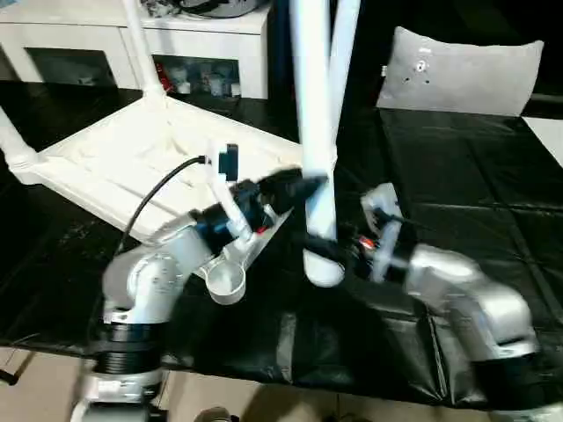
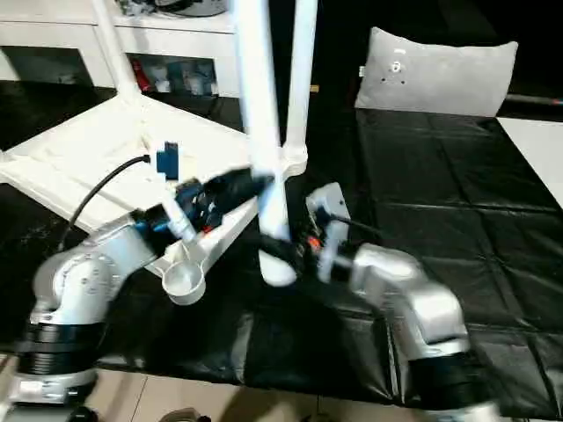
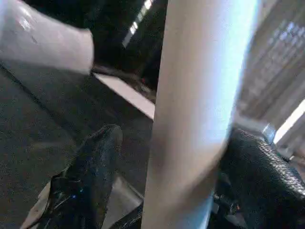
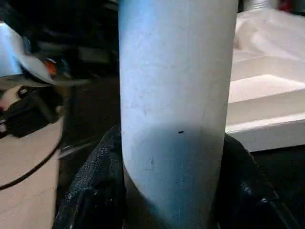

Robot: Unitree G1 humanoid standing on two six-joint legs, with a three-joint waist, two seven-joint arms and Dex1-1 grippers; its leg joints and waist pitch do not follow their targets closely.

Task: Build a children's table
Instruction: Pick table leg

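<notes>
The white table top (image 1: 123, 163) lies upside down on the black-covered bench, ribs facing up. Fitted legs rise from its far corner (image 1: 141, 44), left corner (image 1: 13, 141) and right corner (image 1: 341, 61). The near corner socket (image 1: 224, 283) holds no leg. A loose white leg (image 1: 312, 132) stands upright beside that near edge. My right gripper (image 1: 327, 248) is shut on it close to its lower end, the fingers (image 4: 90, 191) pressed against both sides. Higher up, my left gripper (image 1: 310, 186) straddles the same leg, open: one finger (image 3: 262, 176) touches it, the other finger (image 3: 95, 167) stands slightly off.
A white cabinet with glass doors (image 1: 202, 53) stands behind the bench. A pale cushion (image 1: 457, 75) leans at the back right, and a flat white board (image 1: 550, 132) lies at the right edge. The bench's front edge (image 1: 308, 374) runs close under my forearms.
</notes>
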